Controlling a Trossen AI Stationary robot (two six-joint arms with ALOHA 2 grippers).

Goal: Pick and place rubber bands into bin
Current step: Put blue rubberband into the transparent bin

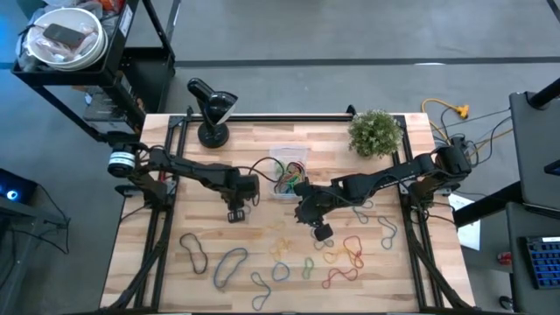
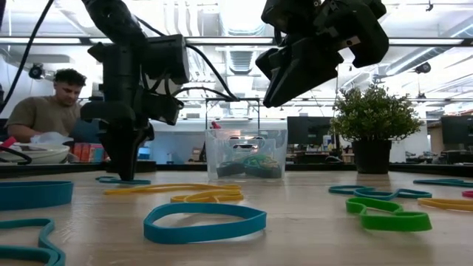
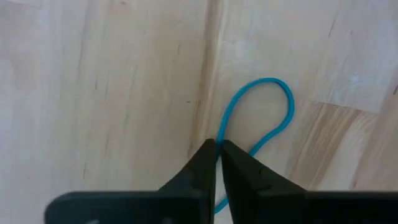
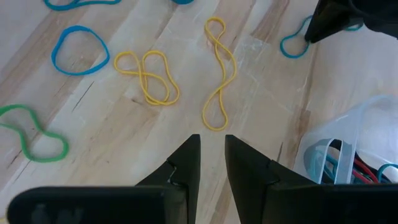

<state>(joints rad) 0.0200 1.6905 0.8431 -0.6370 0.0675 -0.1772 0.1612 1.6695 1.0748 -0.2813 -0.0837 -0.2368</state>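
The left claw (image 3: 217, 149) is down on the pale wooden desk (image 1: 166, 271), pinching a thin blue rubber band (image 3: 264, 118), while the right claw (image 4: 211, 158) hangs slightly spread beside the small clear plastic bin (image 1: 287, 173) holding coloured bands; no writing is legible.

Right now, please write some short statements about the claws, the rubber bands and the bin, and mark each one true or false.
1. The left claw is closed on a blue rubber band. True.
2. The right claw holds a yellow band. False: it is open, holding nothing, above the table.
3. The bin already contains some bands. True.
4. The bin lies tipped on its side. False: it stands upright.
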